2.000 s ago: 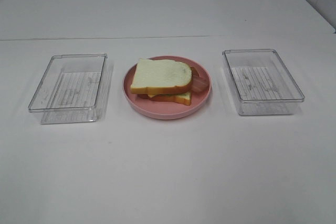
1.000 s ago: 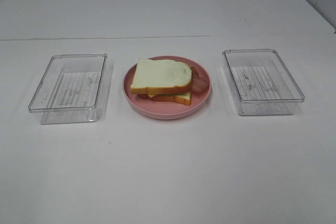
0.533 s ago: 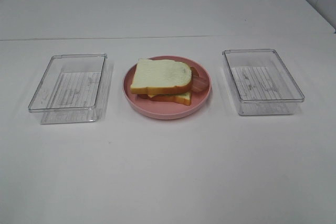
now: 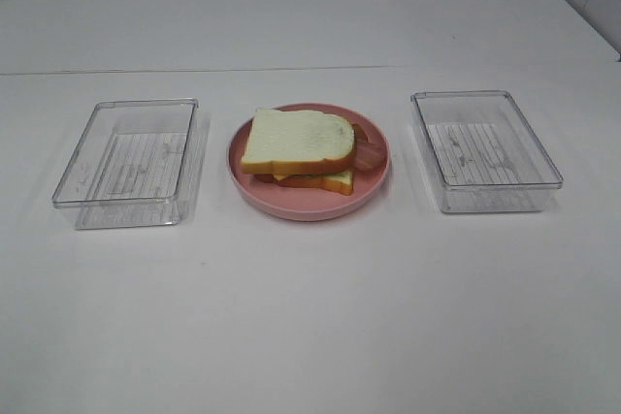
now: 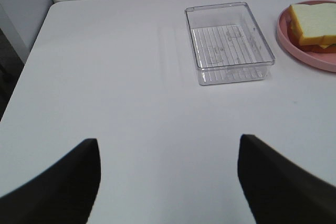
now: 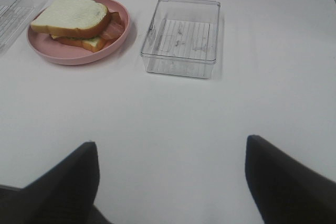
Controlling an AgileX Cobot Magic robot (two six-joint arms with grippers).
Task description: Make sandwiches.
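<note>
**Inspector A:** Item under review: the sandwich [image 4: 297,148]. It sits on the pink plate [image 4: 243,176] at the middle of the table [image 4: 310,317]. A white bread slice is on top, a second slice at the base, with a yellow cheese edge and brown bacon [image 4: 367,154] showing between them on the side nearer the right tray.

**Inspector B:** Stage of assembly?

**Inspector A:** In my judgement, complete. The stack is closed with its top slice and no loose ingredient lies anywhere in view. The left tray [image 4: 126,162] and the right tray [image 4: 485,150] stand either side of the plate, apart from it, and both hold nothing. I see only one sandwich; with no parts left, nothing further appears possible.

**Inspector B:** The arms?

**Inspector A:** Neither appears in the high view. Each wrist view shows its own dark fingers spread wide at the frame edge: the left gripper [image 5: 168,182] is parted with nothing between its fingers, over bare table on the near side of the left tray; the right gripper [image 6: 170,182] likewise, on the near side of the right tray. Both are well clear of the plate.

**Inspector B:** Any change against the earlier high views?

**Inspector A:** None detectable. Sandwich, plate and trays lie as they did.
</note>
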